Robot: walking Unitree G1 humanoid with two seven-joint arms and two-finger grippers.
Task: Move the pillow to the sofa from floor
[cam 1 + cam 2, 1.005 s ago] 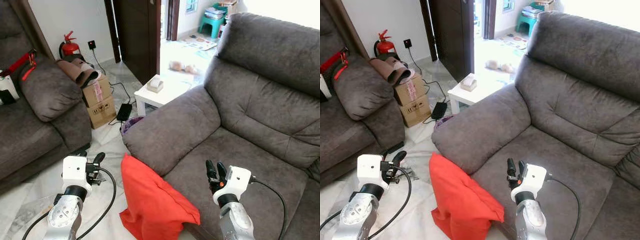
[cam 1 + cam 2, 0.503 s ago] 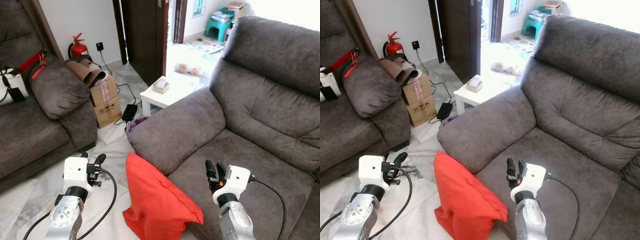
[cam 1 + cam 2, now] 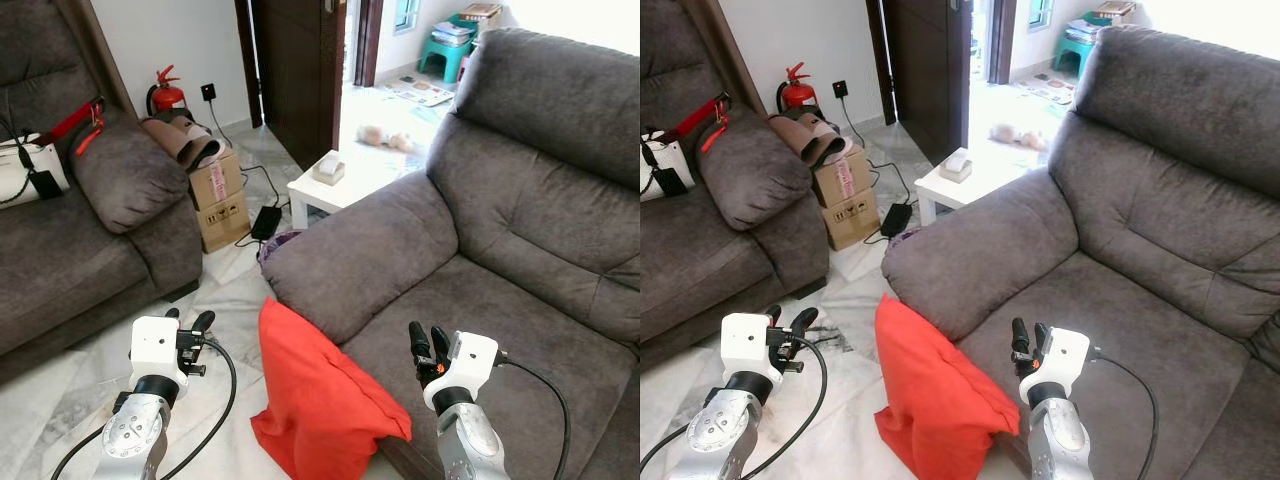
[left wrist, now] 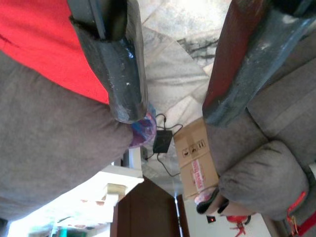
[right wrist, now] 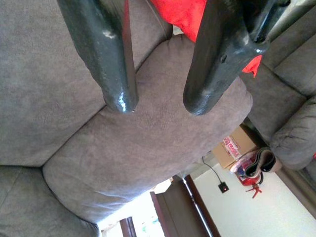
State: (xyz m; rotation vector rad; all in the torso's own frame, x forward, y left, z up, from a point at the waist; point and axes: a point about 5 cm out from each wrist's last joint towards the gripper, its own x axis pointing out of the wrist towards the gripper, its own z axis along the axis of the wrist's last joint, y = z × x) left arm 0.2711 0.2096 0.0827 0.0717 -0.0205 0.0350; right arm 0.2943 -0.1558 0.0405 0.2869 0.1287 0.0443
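Against the sofa [image 3: 400, 260] front leans your soft, light red pillow [image 3: 320, 400]; pinch its top corner. Left gripper [image 3: 186, 322] and right gripper [image 3: 426, 340] both hover parted, empty.

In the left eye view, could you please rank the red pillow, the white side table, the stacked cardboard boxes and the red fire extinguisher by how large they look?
1. Red fabric pillow, propped against the sofa front and nearest the camera, which inflates it.
2. and 3. Low white side table and stacked brown cardboard boxes: look alike, not ranked.
4. Red fire extinguisher, farthest and partly hidden.
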